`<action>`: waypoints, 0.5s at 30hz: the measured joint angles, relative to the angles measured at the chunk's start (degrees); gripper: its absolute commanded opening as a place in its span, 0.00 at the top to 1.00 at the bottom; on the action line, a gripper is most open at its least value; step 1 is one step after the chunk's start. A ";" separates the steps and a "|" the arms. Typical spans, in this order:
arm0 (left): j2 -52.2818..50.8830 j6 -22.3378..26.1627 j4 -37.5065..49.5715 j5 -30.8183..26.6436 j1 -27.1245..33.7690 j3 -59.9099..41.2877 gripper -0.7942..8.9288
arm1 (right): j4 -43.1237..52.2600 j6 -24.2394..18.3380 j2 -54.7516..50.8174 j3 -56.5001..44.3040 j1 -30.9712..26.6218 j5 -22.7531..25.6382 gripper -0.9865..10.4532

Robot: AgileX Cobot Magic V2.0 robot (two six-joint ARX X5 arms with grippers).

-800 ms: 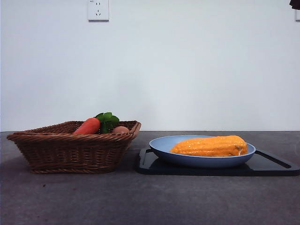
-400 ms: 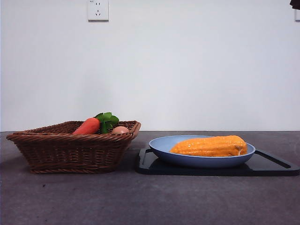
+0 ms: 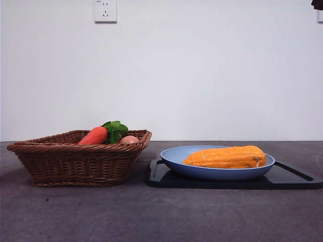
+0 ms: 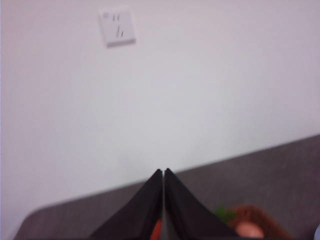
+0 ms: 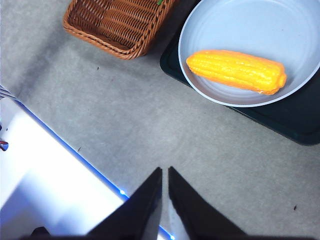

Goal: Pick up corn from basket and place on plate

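Note:
The corn (image 3: 226, 157) lies on its side in the light-blue plate (image 3: 174, 157), nothing touching it; the right wrist view shows the same corn (image 5: 236, 70) across the plate (image 5: 250, 25). The brown wicker basket (image 3: 75, 164) stands to the plate's left, and a corner of this basket (image 5: 117, 22) shows from above. My right gripper (image 5: 164, 172) is shut and empty, high above the table's front edge. My left gripper (image 4: 163, 173) is shut and empty, raised and facing the wall. A black tip (image 3: 317, 4) at the top right corner is all the front view shows of an arm.
The plate rests on a flat black tray (image 3: 292, 177). In the basket lie a carrot (image 3: 94, 135) with green leaves (image 3: 116, 130) and a small tan egg (image 3: 129, 139). A wall socket (image 3: 105, 10) hangs above. The table's front edge (image 5: 75, 150) has a blue-lit strip.

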 measured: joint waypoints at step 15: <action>-19.10 -0.02 3.76 -2.29 0.28 -31.43 0.91 | 0.09 0.00 0.00 0.00 0.00 0.00 0.91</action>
